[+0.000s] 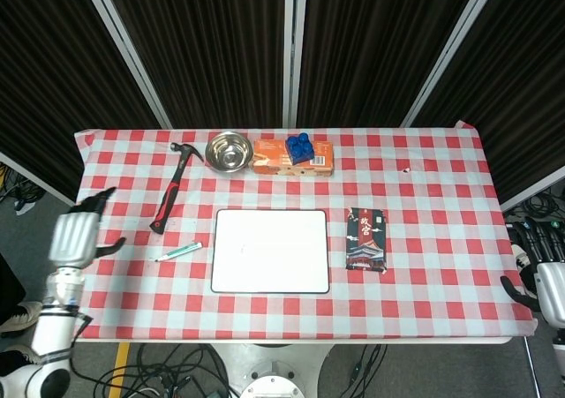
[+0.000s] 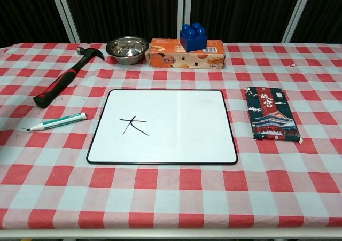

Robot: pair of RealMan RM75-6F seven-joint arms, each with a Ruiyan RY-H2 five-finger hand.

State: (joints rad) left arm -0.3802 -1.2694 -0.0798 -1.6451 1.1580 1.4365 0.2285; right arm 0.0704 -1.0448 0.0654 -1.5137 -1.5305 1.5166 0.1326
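A green and white marker lies on the checked cloth just left of the whiteboard. The board bears a small black drawn mark on its left half. My left hand hovers at the table's left edge, empty, with its fingers spread, well clear of the marker. My right hand hangs off the table's right edge, holding nothing, fingers apart. Neither hand shows in the chest view.
A hammer with a red and black grip lies at the back left. A steel bowl, an orange box with a blue block on it, and a dark packet are there too.
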